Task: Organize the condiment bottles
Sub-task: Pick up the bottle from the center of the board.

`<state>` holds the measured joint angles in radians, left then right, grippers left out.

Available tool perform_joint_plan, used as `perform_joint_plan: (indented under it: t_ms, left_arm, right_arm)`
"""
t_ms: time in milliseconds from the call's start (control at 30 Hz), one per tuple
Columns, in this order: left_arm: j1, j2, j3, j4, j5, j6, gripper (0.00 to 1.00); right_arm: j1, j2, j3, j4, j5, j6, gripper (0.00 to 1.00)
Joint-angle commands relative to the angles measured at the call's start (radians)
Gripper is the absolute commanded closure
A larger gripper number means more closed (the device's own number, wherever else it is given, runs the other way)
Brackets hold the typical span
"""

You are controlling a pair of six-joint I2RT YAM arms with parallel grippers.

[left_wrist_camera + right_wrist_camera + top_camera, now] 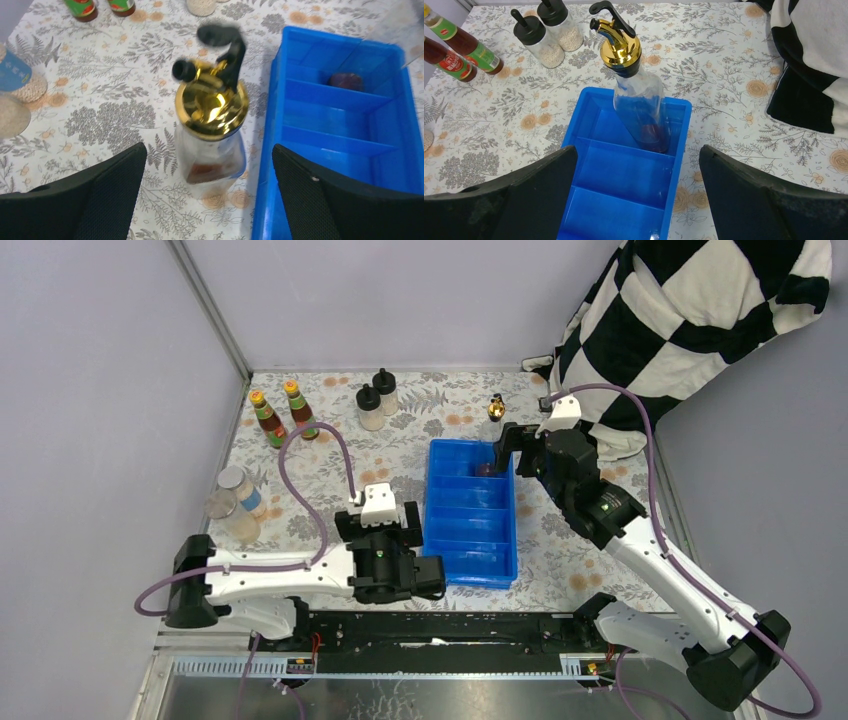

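Note:
A tall clear gold-spouted bottle stands on the table just left of the blue divided tray. My left gripper is open just short of it, with a gap between the bottle and each finger. The second gold-spouted bottle stands in the tray's far compartment, with my right gripper open above the tray, just short of it. Two orange-capped sauce bottles and two black-capped pale bottles stand at the back. Two silver-lidded jars stand at the left.
The tray lies lengthwise mid-table between my grippers. A black-and-white checked cloth is at the back right corner. Grey walls close off the left and back.

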<state>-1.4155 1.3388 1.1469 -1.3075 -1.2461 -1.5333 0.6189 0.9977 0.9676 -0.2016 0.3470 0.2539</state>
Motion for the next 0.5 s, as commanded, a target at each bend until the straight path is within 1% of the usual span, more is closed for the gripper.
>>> perform_joint_plan:
  t_ms: [0,233,467]
  left_arm:
    - [-0.020,0.043,-0.056,-0.149,-0.032,-0.298,0.01]
    - [-0.025,0.105,-0.089,-0.143,-0.022,-0.391,0.01]
    - [-0.025,0.115,-0.118,-0.056,-0.049,-0.375,0.01]
  right_arm:
    - [-0.004,-0.022,-0.003,0.010,-0.022,0.008,0.00]
    - [-0.004,-0.025,-0.006,0.012,-0.033,0.011,0.00]
    - [-0.004,-0.027,-0.006,0.011,-0.042,0.012,0.00]
